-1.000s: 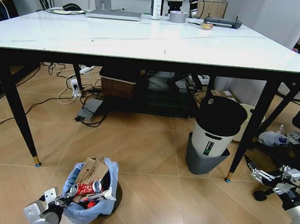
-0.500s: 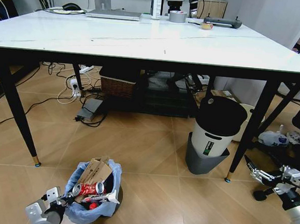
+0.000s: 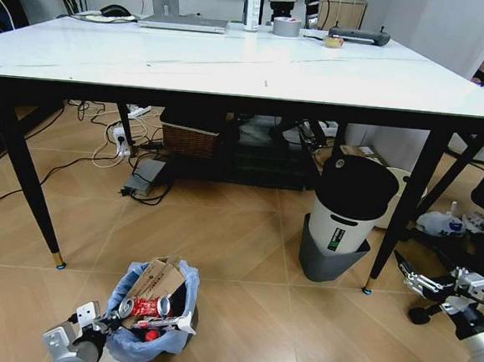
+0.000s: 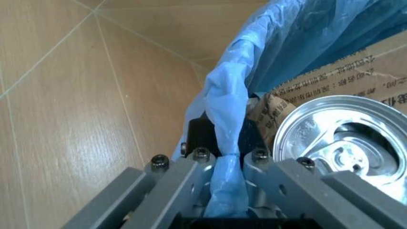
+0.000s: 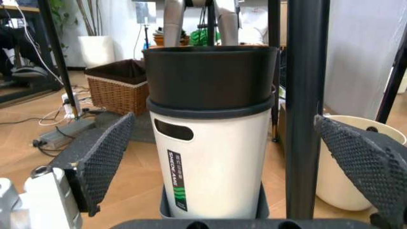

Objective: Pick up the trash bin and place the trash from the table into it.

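The trash bin (image 3: 141,341), lined with a crinkly light-blue bag (image 4: 229,105), is low in front of the table (image 3: 234,63), near my left side. Inside it lies trash: torn brown cardboard (image 3: 155,277), a red soda can and a red-white item (image 3: 141,306). My left gripper (image 3: 110,325) is shut on the bin's near rim, and the left wrist view shows its fingers (image 4: 190,167) pinching the bag edge beside a silver can top (image 4: 343,143). My right gripper (image 3: 410,278) hangs open low on the right, with its pads (image 5: 105,160) spread apart.
A white cylinder with a black top (image 3: 353,211) stands in a grey base by the table's right front leg (image 3: 407,211). Under the table are a wicker basket (image 3: 191,139), cables and a power strip. A laptop (image 3: 183,23) and a tape roll (image 3: 286,27) sit at the far edge.
The trash bin and my left gripper have shifted a little right in the head view. The right arm has not moved.
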Robot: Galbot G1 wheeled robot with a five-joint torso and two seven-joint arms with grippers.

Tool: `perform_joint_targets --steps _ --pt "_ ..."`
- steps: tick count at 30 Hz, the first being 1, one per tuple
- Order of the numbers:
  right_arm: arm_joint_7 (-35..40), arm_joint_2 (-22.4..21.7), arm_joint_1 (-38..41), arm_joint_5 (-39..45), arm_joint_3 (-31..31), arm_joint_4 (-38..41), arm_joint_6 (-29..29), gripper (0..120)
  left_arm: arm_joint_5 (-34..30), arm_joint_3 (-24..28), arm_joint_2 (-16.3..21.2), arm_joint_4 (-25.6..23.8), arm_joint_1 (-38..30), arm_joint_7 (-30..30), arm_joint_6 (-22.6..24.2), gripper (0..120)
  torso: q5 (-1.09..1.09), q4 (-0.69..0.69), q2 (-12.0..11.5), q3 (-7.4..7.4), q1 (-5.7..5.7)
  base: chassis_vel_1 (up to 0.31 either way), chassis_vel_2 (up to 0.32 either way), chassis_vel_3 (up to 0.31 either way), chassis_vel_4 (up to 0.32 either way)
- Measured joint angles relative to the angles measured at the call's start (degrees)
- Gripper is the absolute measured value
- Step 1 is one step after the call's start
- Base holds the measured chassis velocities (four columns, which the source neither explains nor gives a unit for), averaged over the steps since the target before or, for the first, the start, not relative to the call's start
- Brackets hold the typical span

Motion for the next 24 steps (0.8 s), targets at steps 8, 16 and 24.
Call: perform_joint_targets --steps 8,16,24 --pt "0.0 0.0 0.0 0.0 0.0 0.0 0.0 100 0.3 0.0 -0.1 -0.2 0.0 0.1 -0.1 0 0.0 0.0 0.0 0.0 0.0 0.0 0.0 0.0 0.0" --pt "0.0 0.0 0.0 0.0 0.0 0.0 0.0 100 0.4 0.0 -0.1 0.1 0.0 0.4 -0.2 18 0.0 0.0 0.0 0.0 0.0 0.0 0.0 0.0 0.0" --pt "0.0 0.0 0.0 0.0 0.0 0.0 0.0 100 0.5 -0.1 -0.1 0.1 0.0 0.4 -0.2 36 0.0 0.0 0.0 0.0 0.0 0.0 0.0 0.0 0.0"
